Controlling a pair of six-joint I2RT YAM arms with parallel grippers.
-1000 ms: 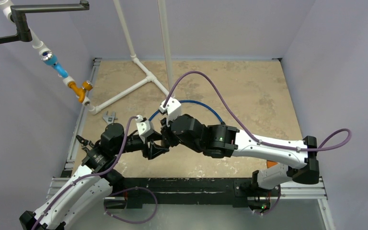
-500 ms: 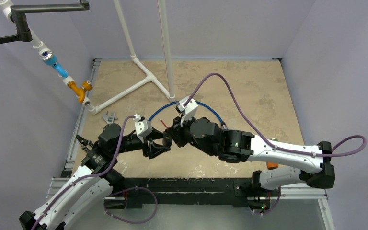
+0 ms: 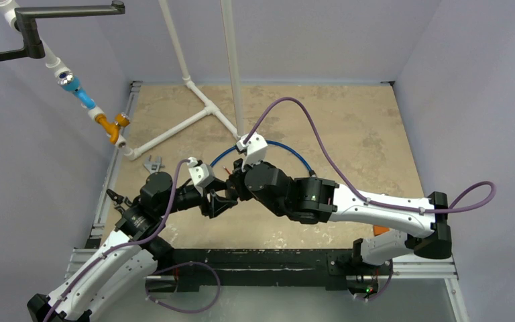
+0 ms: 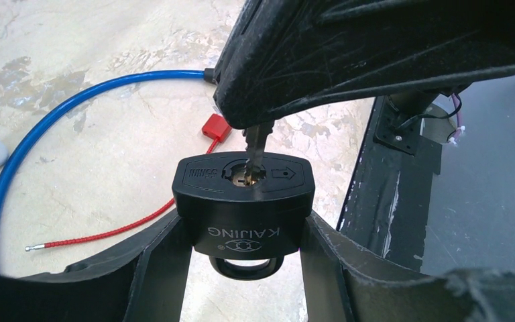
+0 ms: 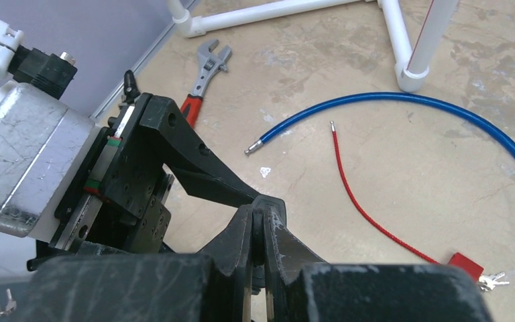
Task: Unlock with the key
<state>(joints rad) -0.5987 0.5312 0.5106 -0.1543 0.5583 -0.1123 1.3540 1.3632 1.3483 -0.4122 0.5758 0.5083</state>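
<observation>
Beige mottled stone-look tabletop [image 3: 349,127] spreads beneath us, closed in by pale lavender walls. A white plastic pipe frame [image 3: 174,131] stands on its far half.

We see both arms meeting over the near-left part of the table, grippers nose to nose. The left gripper [image 4: 241,228] is at a medium spread, its two black fingers clamped on the flanks of a black padlock [image 4: 241,201] with the word KAIJING on its body. The lock hangs clear of the table. Its keyhole face is turned toward the left wrist camera and its shackle end points back between the fingers.

The right gripper [image 5: 258,215] is pinched narrow, fingers nearly touching. In the left wrist view a small metal key [image 4: 255,144] juts from under those fingers, its blade seated in the padlock's keyhole. From the right wrist view the key is hidden behind the fingers, so we cannot tell how deep it sits or whether it is turned.

On the table behind the lock, a blue plastic-coated cable [image 5: 375,100] curves in a wide arc. Inside that arc lies a thin red cable [image 5: 362,208], ending in a small red tag [image 4: 215,126]. An adjustable steel wrench with a red handle [image 5: 204,70] rests near the left wall, just beside the pipe frame's foot.
</observation>
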